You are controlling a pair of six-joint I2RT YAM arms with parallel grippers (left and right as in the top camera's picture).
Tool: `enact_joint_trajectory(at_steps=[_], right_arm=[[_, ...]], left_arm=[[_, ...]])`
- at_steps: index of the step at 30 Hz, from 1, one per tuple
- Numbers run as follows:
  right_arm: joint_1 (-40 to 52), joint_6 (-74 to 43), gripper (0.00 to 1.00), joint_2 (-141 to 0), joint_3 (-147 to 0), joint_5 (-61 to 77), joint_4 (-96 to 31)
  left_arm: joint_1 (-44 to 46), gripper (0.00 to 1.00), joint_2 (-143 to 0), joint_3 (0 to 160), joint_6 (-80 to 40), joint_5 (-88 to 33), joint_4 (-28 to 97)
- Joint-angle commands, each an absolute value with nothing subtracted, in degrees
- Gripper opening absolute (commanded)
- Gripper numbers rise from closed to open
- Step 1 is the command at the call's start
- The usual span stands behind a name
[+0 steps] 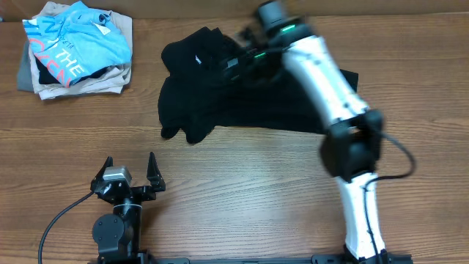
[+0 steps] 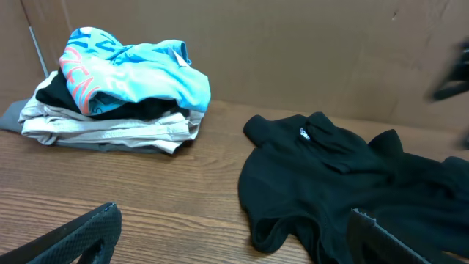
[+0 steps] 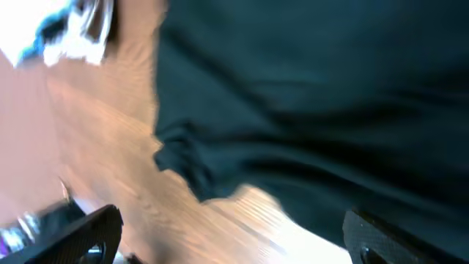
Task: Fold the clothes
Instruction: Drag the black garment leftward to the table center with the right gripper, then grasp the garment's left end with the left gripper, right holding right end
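Note:
The black garment (image 1: 220, 95) lies crumpled at the back middle of the table, a small white logo near its upper left. It also shows in the left wrist view (image 2: 344, 183) and, blurred, in the right wrist view (image 3: 308, 95). My right gripper (image 1: 233, 67) hovers over the garment's upper part, open and empty; the right wrist view shows its jaws (image 3: 231, 235) wide apart above fabric and wood. My left gripper (image 1: 130, 170) is open and empty near the front left, well short of the garment; its jaws show in the left wrist view (image 2: 234, 235).
A stack of folded clothes (image 1: 77, 51), light blue shirt on top of beige and grey ones, sits at the back left corner; it also shows in the left wrist view (image 2: 117, 88). A cardboard wall (image 2: 293, 44) backs the table. Bare wood (image 1: 242, 191) lies in front.

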State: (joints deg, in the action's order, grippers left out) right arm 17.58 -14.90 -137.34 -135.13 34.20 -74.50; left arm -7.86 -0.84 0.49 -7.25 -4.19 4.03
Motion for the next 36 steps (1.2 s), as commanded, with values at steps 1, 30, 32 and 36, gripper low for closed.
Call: enact_joint_trajectory(at_steps=[1,30,32,36], right_arm=[[6.15,-13.08,1.0,-132.42,-136.79,33.5,-83.4],[-5.48,-17.61,1.0,-131.9,-129.34,8.16,-95.0],[-5.48,-17.61,1.0,-131.9,-128.33,8.16,-94.67],[-5.41,-17.65,1.0,-131.9,-126.61,8.27,-93.91]], left_arm=[[-7.7,1.0,-0.25,0.27,-6.48,-4.1,3.95],[-7.77,1.0,-76.55,53.67,-5.02,-39.9,23.77],[-7.86,1.0,-81.34,56.18,-5.39,-39.33,26.26],[-7.68,1.0,-88.16,60.53,-10.68,-26.5,33.82]])
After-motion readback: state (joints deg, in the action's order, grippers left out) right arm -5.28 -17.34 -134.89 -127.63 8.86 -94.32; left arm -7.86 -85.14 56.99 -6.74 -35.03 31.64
